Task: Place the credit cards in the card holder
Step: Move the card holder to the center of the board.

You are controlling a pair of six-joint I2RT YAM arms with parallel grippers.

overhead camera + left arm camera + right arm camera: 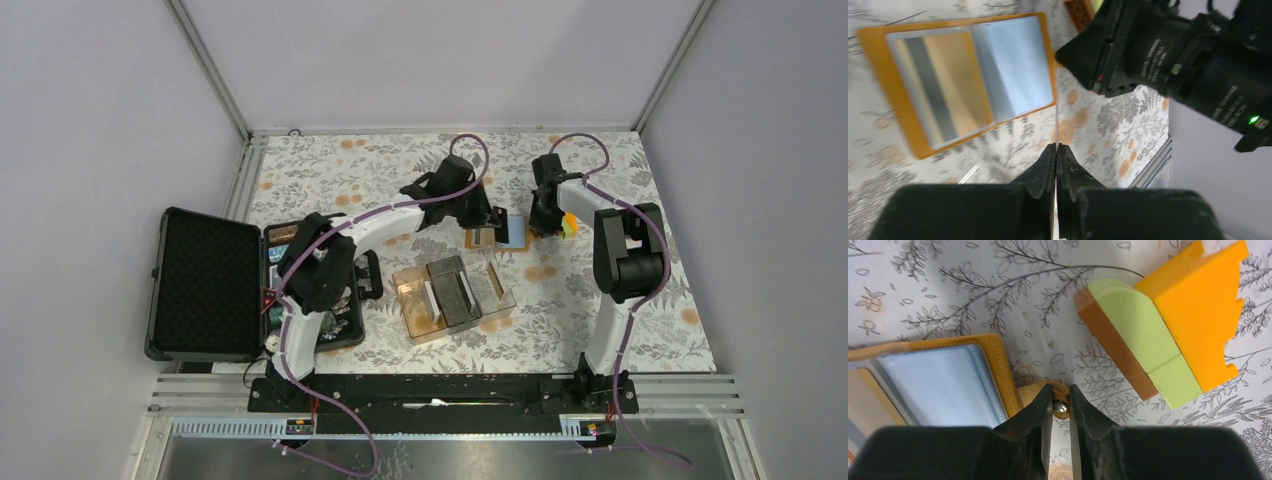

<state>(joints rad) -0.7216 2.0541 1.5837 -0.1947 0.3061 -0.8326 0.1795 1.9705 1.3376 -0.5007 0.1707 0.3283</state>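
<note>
The orange card holder (497,236) lies open on the floral cloth between both grippers. In the left wrist view it (878,65) shows clear pockets, one with a tan and grey card (943,85) and one pale blue. My left gripper (1056,146) is shut on a thin credit card (1056,107) seen edge-on, held upright just right of the holder; in the top view this gripper (487,222) is over the holder. My right gripper (1060,390) is shut on the holder's snap tab (1060,405) at its right edge; the holder's orange rim (998,370) lies to the left.
An orange and green block (1168,335) lies right of the right gripper (545,224), also in the top view (568,225). A clear divided tray (455,295) stands in front of the holder. An open black hard case (205,285) lies at the left.
</note>
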